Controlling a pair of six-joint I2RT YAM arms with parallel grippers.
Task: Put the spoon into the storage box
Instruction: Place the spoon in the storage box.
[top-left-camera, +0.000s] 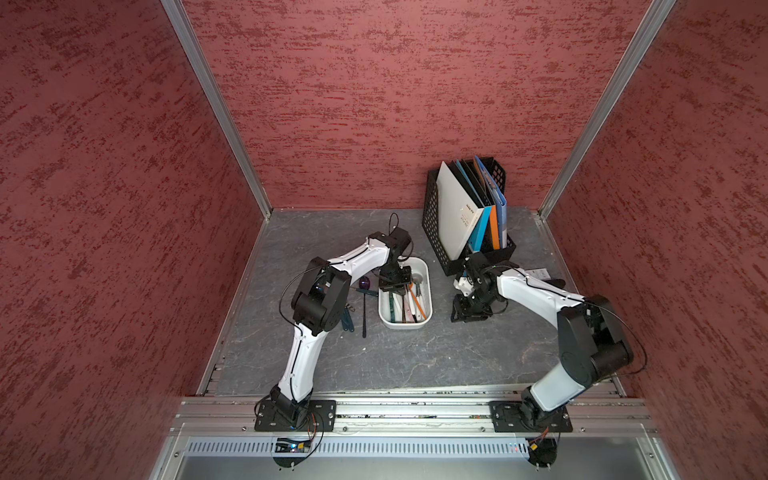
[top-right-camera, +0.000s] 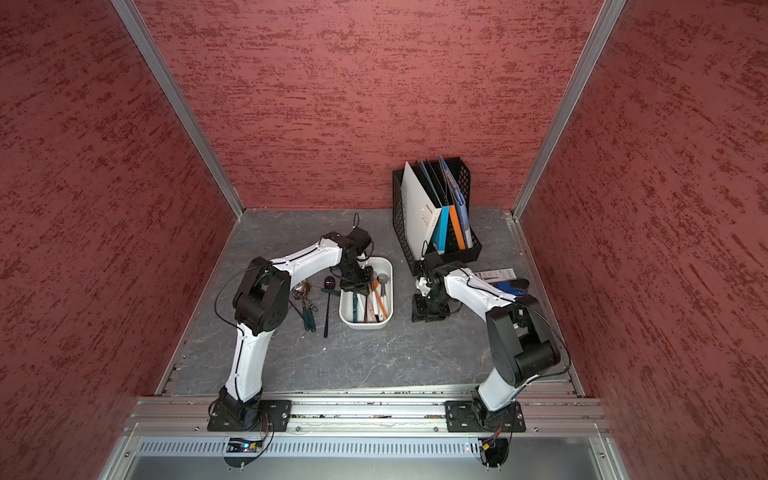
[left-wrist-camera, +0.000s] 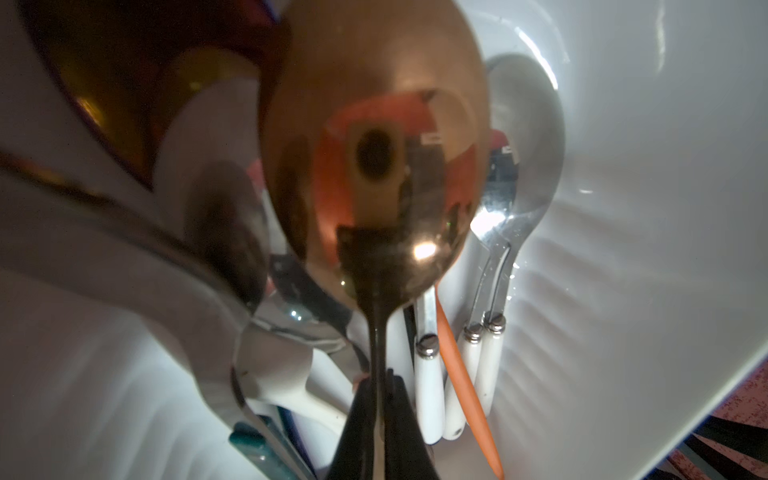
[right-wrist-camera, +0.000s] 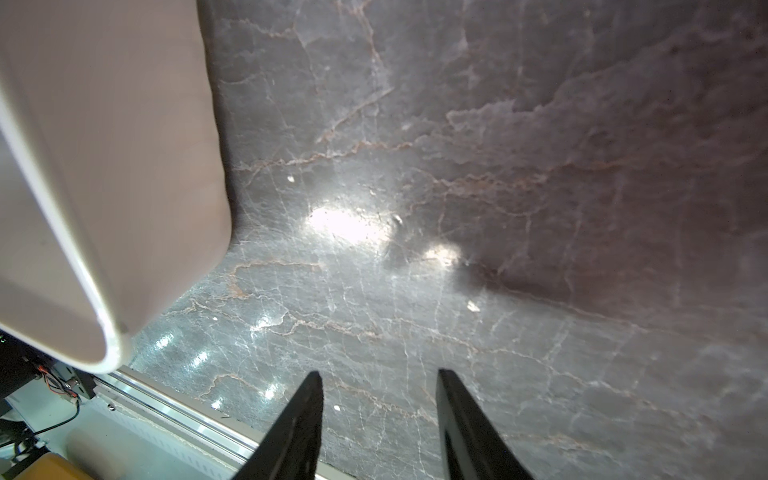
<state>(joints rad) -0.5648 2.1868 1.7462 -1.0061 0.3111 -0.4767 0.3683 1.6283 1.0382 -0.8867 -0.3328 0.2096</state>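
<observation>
Colours & patterns: box, spoon, table
White box (top-left-camera: 405, 325) w/ white- & orange-handled cutlery (left-wrist-camera: 428, 395); copper-gold spoon (left-wrist-camera: 374, 124), dark handle. Grey marble-look table (right-wrist-camera: 498, 166), pale + rusty veins. Black rack (top-left-camera: 432, 216), hole-grid sides; folders (top-left-camera: 457, 208) white, blue, orange. Walls (top-left-camera: 374, 104) dark red, mottled. Arms (top-left-camera: 299, 357) white w/ black joints.

No lettering can be read in any view. In both top views, right of centre in the frame, the white folder (top-left-camera: 455, 199) standing foremost in the black perforated file rack (top-left-camera: 432, 220) carries a few small dark printed marks low on its cover, too small to make out. Just below and right of the rack, a white slip (top-right-camera: 496, 274) lying on the grey tabletop (top-right-camera: 374, 361) shows rows of fine dark print, likewise illegible at this distance.
</observation>
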